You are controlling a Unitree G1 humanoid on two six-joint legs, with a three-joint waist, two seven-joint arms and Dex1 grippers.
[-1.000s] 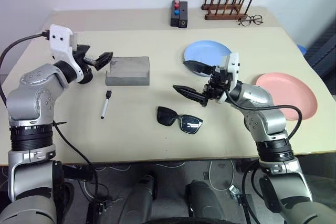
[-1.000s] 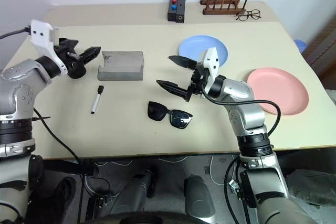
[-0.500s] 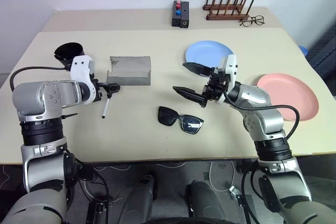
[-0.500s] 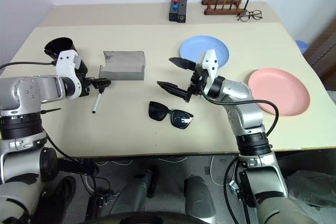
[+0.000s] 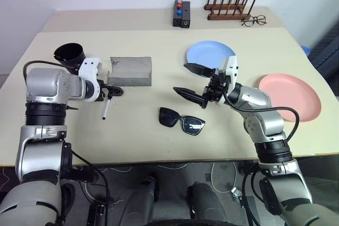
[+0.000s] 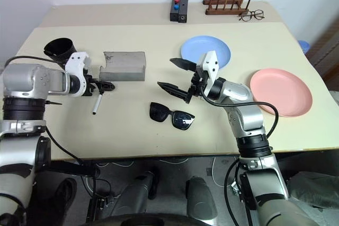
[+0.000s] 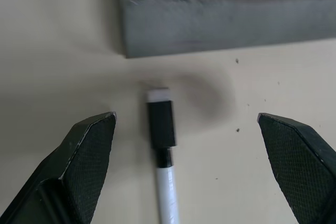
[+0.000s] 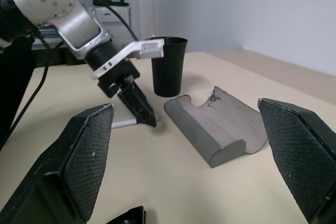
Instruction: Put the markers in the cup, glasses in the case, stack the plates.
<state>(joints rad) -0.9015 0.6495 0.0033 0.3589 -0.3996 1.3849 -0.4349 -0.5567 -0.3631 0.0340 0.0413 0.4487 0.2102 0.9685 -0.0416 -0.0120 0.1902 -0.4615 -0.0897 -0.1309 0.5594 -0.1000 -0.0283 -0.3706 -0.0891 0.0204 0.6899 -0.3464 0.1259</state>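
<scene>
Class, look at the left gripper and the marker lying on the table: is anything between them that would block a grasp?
Nothing visible does. The left gripper is open, its fingers either side of the marker, capped end towards the case. The case lies beyond the cap, apart from it. Only bare table surrounds the marker.

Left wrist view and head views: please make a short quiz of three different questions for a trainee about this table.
1. True or false: the left gripper holds the white-barrelled marker with black cap.
2. Which lies nearer the grey felt case: (a) tall black plastic cup, (b) salmon pink round plate?
3. Fill in: the black-framed sunglasses lie on the ____.

Key: 1 false, its fingers stand open around it; 2 a; 3 table.
</scene>
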